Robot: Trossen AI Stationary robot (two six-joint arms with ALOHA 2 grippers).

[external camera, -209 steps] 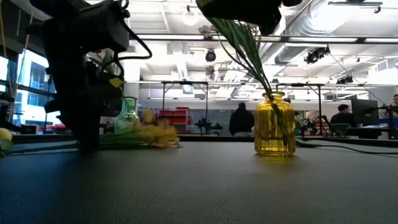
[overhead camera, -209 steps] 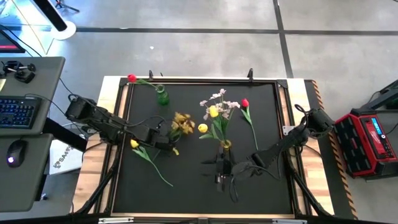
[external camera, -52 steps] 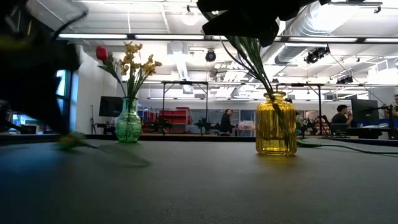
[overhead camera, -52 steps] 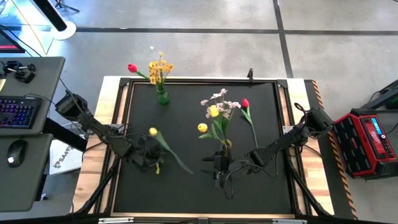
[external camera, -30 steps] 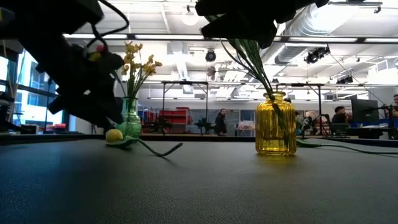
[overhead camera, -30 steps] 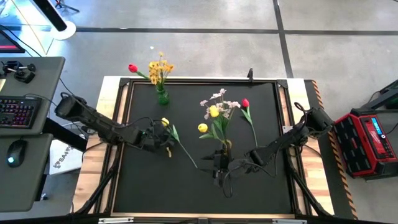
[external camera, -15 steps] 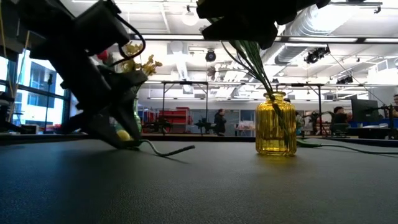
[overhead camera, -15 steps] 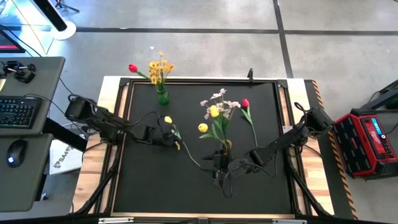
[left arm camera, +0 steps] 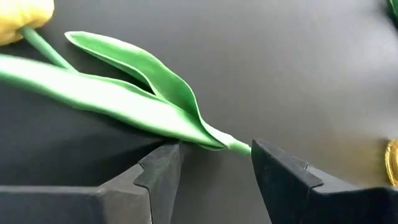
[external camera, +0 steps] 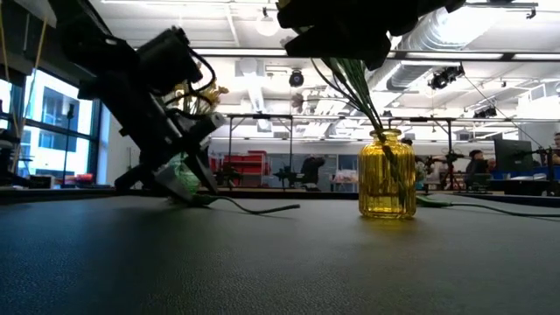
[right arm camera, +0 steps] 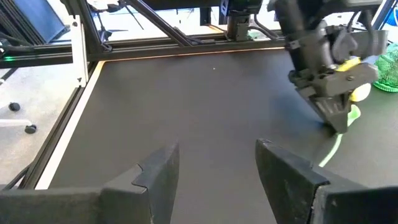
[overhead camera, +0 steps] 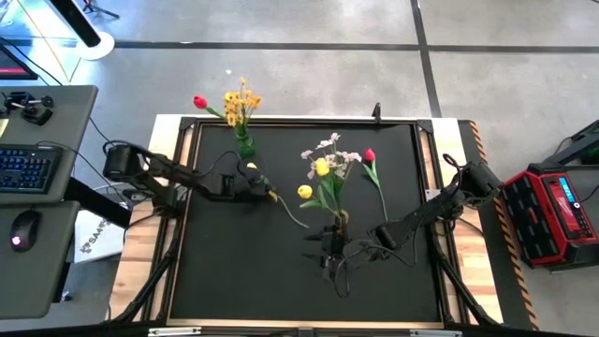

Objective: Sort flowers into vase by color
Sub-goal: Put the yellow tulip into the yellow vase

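Observation:
A yellow tulip [overhead camera: 251,168] lies on the black mat, its stem [overhead camera: 292,215] trailing toward the yellow vase [overhead camera: 341,217]. My left gripper [overhead camera: 266,193] reaches in from the left and stands open over the stem, just below the leaves [left arm camera: 137,99]. The green vase [overhead camera: 244,145] at the far edge holds a red bloom [overhead camera: 198,101] and an orange-yellow sprig [overhead camera: 241,97]. The yellow vase holds two yellow tulips [overhead camera: 321,168] and a pale sprig [overhead camera: 328,148]. My right gripper [overhead camera: 328,255] stands open and empty on that vase's near side. My left gripper touches the tulip without pinching it. The base of the leaves [left arm camera: 205,138] lies against one fingertip [left arm camera: 168,155], and the stem [left arm camera: 239,146] crosses the gap to the other fingertip. The fingers slant down from the table's left. The tulip lies on the mat.
A red flower [overhead camera: 369,154] lies on the mat right of the yellow vase, stem pointing to the near side. A raised frame [overhead camera: 192,131] borders the mat. Desks with a keyboard [overhead camera: 23,168] stand on the left, a red case [overhead camera: 552,215] on the right.
My left gripper has gone toward the table's far edge and a little to the right, nearer the green vase. The yellow tulip has slid along the mat with it. The free end of its stem has swung toward the far edge and the yellow vase.

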